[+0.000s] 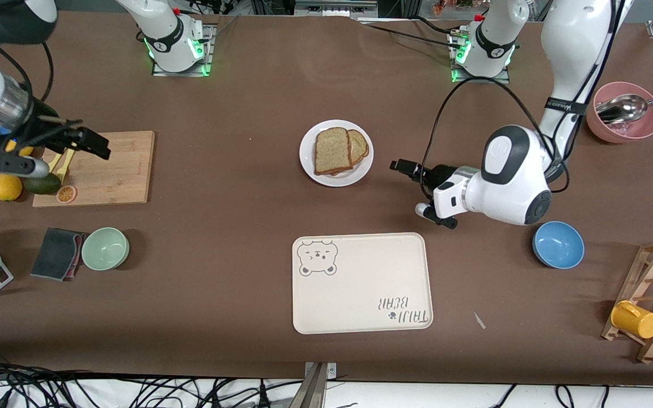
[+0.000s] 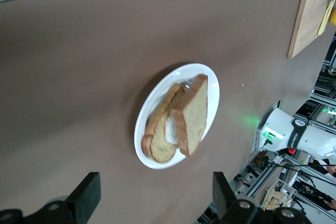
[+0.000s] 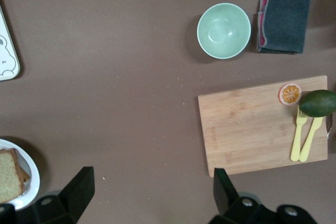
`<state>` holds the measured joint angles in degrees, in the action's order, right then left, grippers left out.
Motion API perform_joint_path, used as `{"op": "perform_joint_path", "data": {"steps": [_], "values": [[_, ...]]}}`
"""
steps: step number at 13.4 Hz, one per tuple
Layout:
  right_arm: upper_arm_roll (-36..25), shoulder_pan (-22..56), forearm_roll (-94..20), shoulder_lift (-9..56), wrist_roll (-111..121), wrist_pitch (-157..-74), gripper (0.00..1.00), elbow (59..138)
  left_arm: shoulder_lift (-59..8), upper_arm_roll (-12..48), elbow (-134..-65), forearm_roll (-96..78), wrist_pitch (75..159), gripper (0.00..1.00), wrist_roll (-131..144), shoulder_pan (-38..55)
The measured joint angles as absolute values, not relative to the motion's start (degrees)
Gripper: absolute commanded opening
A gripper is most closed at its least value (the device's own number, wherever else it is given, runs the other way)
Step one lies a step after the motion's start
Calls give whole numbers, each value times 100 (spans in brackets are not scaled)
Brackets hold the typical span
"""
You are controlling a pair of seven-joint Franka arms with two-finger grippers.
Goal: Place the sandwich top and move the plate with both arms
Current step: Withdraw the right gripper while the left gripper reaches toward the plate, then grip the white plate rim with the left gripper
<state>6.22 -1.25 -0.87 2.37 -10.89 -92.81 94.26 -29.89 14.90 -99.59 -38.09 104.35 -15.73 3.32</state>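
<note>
Brown bread, the sandwich top, lies on the white plate in the middle of the counter, resting on a smaller slice. Beside the plate, toward the left arm's end, the left pincer hangs low, fingers spread and empty. The right pincer moves, spread open with nothing held, over the wooden board. A cream tray sits nearer the front camera than the plate.

The front view looked down from high across the table, facing both arm bases. The left wrist view faced the plate obliquely from beside it. The right wrist view looked straight down on the cutting board. All three views shared the plate.
</note>
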Motion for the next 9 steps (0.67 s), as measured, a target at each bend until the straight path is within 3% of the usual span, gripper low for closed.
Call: {"op": "perform_joint_path", "data": {"steps": [2,8,9], "values": [[533,-220,-197,32,-874,-9203,100,9541,-3131,1497,-10274,-4237,10817,90,-2193,357],[270,-245,-220,-70,-794,-9168,100,9543,-3502,1514,-11140,-5478,11713,63,-3975,492],[270,-245,-220,-41,-794,-9169,100,9544,-3567,1519,-11154,-5492,11833,62,-4029,553]]}}
